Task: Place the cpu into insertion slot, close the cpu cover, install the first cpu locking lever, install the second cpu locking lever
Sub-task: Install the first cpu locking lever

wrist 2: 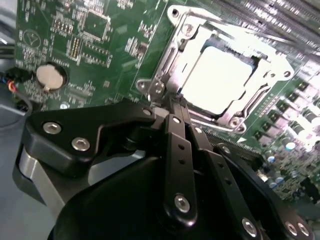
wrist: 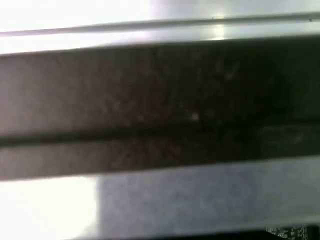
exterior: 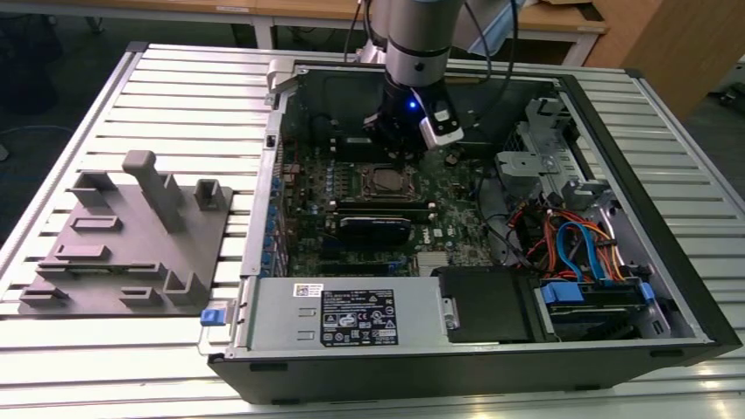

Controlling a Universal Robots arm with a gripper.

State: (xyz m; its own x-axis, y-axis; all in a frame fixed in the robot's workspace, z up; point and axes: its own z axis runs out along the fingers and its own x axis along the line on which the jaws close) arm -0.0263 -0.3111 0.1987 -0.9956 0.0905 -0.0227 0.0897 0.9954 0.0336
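The cpu (wrist 2: 222,75) lies flat in the insertion slot (exterior: 385,181), its silvery top glaring bright in the second wrist view. The cpu cover (wrist 2: 172,52), a silvery frame, lies down around it, and the chip shows through its window. My gripper (wrist 2: 167,102) is shut, its black fingers (wrist 2: 176,145) meeting in a point at one corner of the socket, right by a small metal tab (wrist 2: 156,89). I cannot tell whether the tips pinch that tab. In the exterior view the gripper (exterior: 402,144) hangs just behind the socket, inside the open computer case.
The green motherboard (wrist 2: 100,45) carries a round coin battery (wrist 2: 50,77) near the socket. A blue-topped card (exterior: 372,229), a drive cage (exterior: 588,301) with orange and blue cables and the case walls (exterior: 466,362) surround the work area. A grey fixture block (exterior: 128,244) stands on the slatted table at the exterior view's left.
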